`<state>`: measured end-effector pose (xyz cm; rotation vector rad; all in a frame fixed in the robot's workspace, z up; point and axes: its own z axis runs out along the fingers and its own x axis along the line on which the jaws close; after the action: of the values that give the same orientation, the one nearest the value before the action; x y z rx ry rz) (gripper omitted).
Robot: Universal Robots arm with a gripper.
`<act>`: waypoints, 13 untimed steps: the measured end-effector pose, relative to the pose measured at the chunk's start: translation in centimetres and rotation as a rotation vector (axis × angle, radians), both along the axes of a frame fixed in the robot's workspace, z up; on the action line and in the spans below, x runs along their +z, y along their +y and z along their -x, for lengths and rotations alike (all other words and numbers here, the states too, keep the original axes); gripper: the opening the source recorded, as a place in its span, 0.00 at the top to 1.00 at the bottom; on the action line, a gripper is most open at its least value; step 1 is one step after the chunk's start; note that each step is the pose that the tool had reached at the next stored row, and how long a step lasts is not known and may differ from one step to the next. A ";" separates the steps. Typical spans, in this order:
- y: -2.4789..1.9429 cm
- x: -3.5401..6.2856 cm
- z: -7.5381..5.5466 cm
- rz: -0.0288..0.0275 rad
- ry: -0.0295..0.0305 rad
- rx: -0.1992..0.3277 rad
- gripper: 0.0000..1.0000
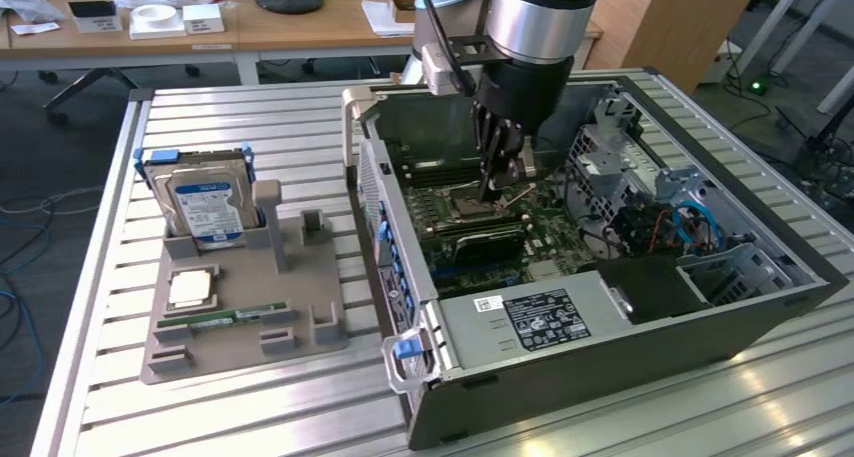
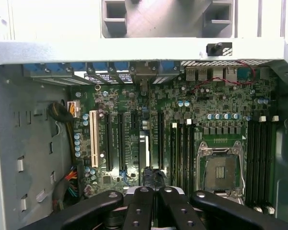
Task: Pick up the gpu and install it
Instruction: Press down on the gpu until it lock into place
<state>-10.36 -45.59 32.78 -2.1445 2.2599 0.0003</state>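
The gpu (image 1: 474,243), a thin card with a black cover, stands on edge in a slot of the motherboard inside the open computer case (image 1: 400,307). In the wrist view the gpu (image 2: 142,148) appears edge-on as a narrow grey strip between the long black slots. My gripper (image 1: 503,189) reaches down into the case and hangs just above the card's end that lies away from the case's port wall. The gripper (image 2: 153,191) is shut, its black fingers (image 2: 139,206) pressed together, and I see nothing clamped between them.
The empty processor socket (image 2: 221,172) lies beside the card. At the exterior view's left, a grey holder tray (image 1: 314,322) carries a hard drive (image 1: 200,207), a processor chip (image 1: 191,289) and a memory stick (image 1: 220,320). Drive cages and cables (image 1: 667,227) fill the case's right side.
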 end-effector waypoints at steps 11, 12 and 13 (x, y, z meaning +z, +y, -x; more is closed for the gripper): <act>0.16 -1.99 0.0 0.0000 0.0001 0.000 0.89; 0.17 -2.15 0.0 0.0001 0.0000 0.000 0.89; 0.18 -2.30 0.0 0.0001 0.0000 0.000 0.89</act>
<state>-10.37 -45.41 30.49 -2.1444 2.2601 0.0003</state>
